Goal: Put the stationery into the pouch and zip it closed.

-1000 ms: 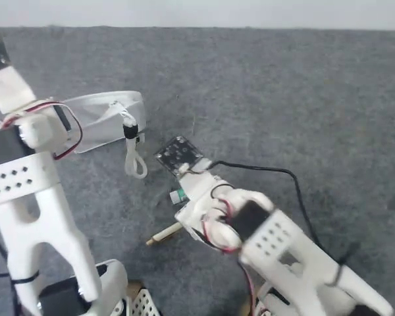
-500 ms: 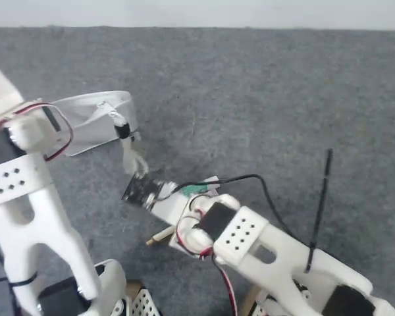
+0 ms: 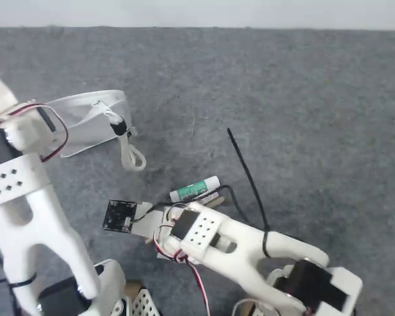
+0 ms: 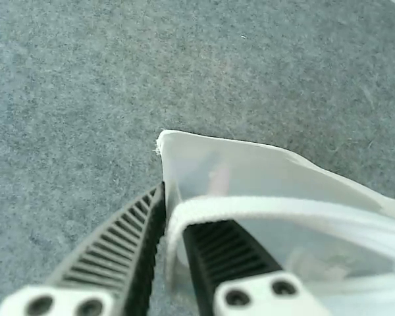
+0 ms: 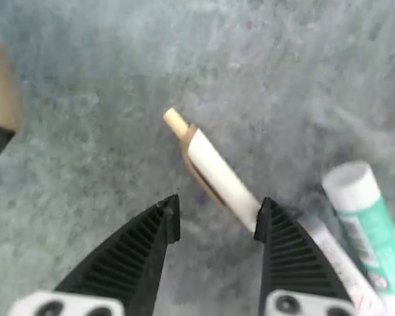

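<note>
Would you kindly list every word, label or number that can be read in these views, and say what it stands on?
Glue stick: there is print on its green label, but it is too blurred to read.
Pen: no text visible.
Pouch: no text visible.
Nothing here can be read.

Bare carpet (image 5: 85, 79) flanks the pen (image 5: 214, 174); the glue stick (image 5: 363, 212) crowds one side.

We find the edge of the pouch (image 4: 263, 178) caught between the fingers of the left tool (image 4: 163, 191), the rest spreading ahead of it. On the carpet (image 5: 85, 79), the pen (image 5: 214, 171) lies slantwise just ahead of the right tool (image 5: 218, 201), and the glue stick (image 5: 362, 217) lies just beside the pen, beyond one finger.
</note>
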